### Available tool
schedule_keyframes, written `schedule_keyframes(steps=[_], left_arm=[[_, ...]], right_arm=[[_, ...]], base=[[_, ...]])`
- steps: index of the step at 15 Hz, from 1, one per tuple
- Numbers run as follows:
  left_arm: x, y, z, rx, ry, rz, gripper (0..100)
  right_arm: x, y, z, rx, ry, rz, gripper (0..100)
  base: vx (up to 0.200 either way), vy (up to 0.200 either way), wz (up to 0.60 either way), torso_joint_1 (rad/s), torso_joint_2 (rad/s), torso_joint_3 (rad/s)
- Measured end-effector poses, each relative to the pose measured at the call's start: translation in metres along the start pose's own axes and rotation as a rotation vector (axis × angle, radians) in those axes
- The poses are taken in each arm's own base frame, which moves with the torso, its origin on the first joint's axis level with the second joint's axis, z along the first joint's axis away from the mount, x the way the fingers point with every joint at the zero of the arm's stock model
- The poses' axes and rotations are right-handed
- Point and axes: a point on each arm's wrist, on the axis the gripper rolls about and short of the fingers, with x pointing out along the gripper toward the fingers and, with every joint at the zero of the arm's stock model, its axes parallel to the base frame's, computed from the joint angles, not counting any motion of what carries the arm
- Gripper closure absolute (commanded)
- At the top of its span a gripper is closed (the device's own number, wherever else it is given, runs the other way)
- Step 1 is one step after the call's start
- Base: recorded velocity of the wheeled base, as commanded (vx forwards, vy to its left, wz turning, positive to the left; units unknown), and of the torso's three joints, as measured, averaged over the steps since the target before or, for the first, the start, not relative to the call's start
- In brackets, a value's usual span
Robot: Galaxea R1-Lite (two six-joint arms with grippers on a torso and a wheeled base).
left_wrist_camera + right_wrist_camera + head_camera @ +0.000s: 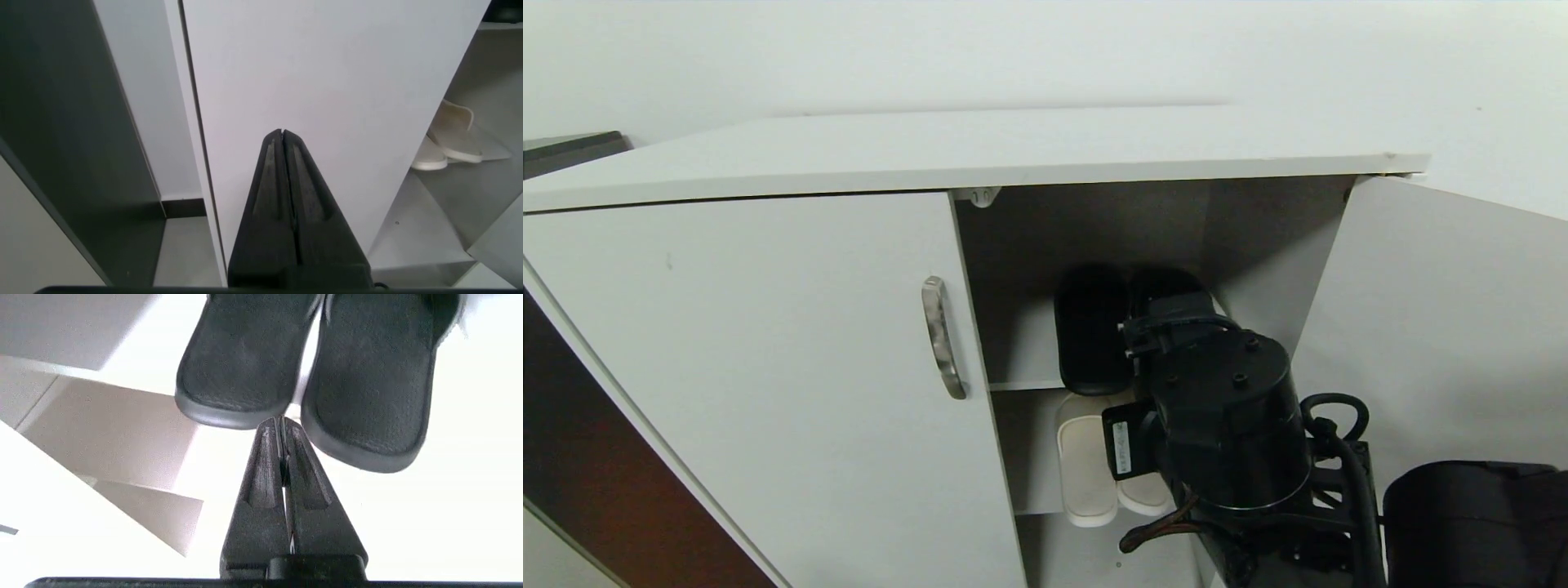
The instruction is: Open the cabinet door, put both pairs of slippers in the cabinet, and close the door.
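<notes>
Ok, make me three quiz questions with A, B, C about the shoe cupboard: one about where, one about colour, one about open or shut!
1. Where are the black slippers? A upper shelf B floor C chair
2. What colour is the lower pair? A red B white C blue
3. The right door is: A open B shut C broken off

1 A: they lie on the shelf above the lower pair.
2 B: it is plainly white.
3 A: it stands swung out, the inside showing.

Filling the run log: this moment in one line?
black rubber slippers: upper shelf; white rubber slippers: lower shelf; white cabinet's right door: open; left gripper: shut; right gripper: shut
</notes>
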Motion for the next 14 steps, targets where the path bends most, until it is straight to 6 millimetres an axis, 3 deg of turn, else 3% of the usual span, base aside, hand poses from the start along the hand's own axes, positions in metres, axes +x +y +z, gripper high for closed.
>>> schedule_keyframes(steps=[7,14], left_arm=[[0.0000,0.0000,0.0000,0.000,0.000,0.000,100],[0.0000,0.0000,0.0001,-0.001,-0.001,-0.001,100]], right_arm=[[0.0013,0.0021,-0.0045,0.006,-0.008,0.005,100],[0.0043,0.0031,-0.0098,-0.006,0.004,0.001,100]], base=[[0.000,0.000,0.00,0.000,0.00,0.000],[-0.200,0.000,0.00,0.000,0.00,0.001]])
